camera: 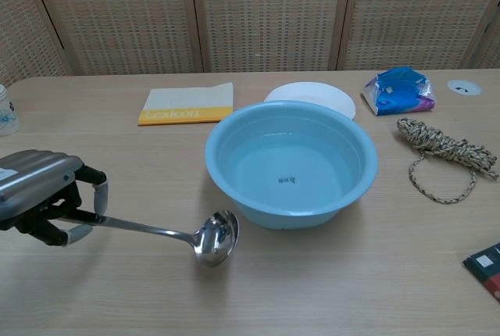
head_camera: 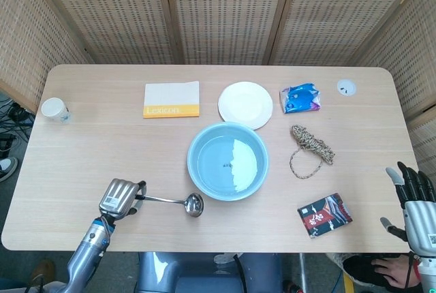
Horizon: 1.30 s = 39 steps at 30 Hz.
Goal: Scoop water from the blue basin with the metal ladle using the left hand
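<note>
The blue basin (head_camera: 227, 161) (camera: 291, 163) holds water and stands at the table's middle. My left hand (head_camera: 118, 197) (camera: 43, 195) grips the handle end of the metal ladle (head_camera: 178, 202) (camera: 187, 236) near the table's front left. The ladle's bowl hangs just left of the basin's near rim, lifted a little off the table and outside the basin. My right hand (head_camera: 415, 204) is beyond the table's right front corner, fingers apart and holding nothing.
A white plate (head_camera: 245, 104) and a Lexicon booklet (head_camera: 172, 99) lie behind the basin. A blue packet (head_camera: 300, 98), a coiled rope (head_camera: 310, 148) and a dark packet (head_camera: 325, 214) are to the right. A paper cup (head_camera: 54, 110) stands far left.
</note>
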Each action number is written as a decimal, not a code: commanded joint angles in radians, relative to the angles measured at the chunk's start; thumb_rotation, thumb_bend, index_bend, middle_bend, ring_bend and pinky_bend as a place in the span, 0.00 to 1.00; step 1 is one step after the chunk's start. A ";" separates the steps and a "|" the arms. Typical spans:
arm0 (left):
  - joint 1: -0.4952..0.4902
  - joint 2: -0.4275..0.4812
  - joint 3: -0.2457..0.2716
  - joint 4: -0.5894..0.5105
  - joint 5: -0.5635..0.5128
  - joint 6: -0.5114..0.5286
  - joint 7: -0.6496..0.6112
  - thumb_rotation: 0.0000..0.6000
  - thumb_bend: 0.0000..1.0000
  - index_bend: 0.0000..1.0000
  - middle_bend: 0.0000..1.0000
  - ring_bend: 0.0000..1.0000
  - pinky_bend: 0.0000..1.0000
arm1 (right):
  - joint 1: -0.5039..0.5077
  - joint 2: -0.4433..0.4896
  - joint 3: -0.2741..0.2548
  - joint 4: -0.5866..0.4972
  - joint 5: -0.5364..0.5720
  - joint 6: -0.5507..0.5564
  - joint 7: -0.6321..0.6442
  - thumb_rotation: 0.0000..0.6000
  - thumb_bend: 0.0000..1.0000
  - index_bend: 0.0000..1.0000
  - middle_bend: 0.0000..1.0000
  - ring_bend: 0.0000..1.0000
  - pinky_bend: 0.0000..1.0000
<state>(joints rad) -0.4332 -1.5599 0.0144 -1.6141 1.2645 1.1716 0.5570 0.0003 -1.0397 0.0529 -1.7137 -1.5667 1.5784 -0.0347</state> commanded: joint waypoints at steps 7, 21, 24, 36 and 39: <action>-0.060 0.159 -0.018 -0.173 0.044 -0.047 0.049 1.00 0.61 0.94 0.94 1.00 1.00 | 0.008 -0.009 0.007 0.002 0.016 -0.014 -0.017 1.00 0.00 0.00 0.00 0.00 0.00; -0.297 0.199 -0.262 -0.287 -0.384 -0.161 0.246 1.00 0.66 0.95 0.94 1.00 1.00 | 0.020 -0.018 0.031 0.015 0.077 -0.039 -0.028 1.00 0.00 0.00 0.00 0.00 0.00; -0.387 0.168 -0.316 -0.250 -0.512 -0.181 0.286 1.00 0.68 0.95 0.94 1.00 1.00 | 0.024 -0.016 0.043 0.016 0.101 -0.046 -0.023 1.00 0.00 0.00 0.00 0.00 0.00; -0.656 0.041 -0.328 -0.065 -0.814 -0.192 0.431 1.00 0.69 0.97 0.94 1.00 1.00 | 0.029 -0.005 0.063 0.028 0.155 -0.069 0.007 1.00 0.00 0.00 0.00 0.00 0.00; -0.707 0.014 -0.306 -0.016 -0.856 -0.187 0.474 1.00 0.69 0.97 0.94 1.00 1.00 | 0.032 -0.004 0.064 0.029 0.159 -0.074 0.007 1.00 0.00 0.00 0.00 0.00 0.00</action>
<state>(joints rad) -1.1165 -1.5259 -0.3040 -1.6529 0.4322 0.9837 1.0088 0.0320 -1.0436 0.1168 -1.6850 -1.4079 1.5044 -0.0281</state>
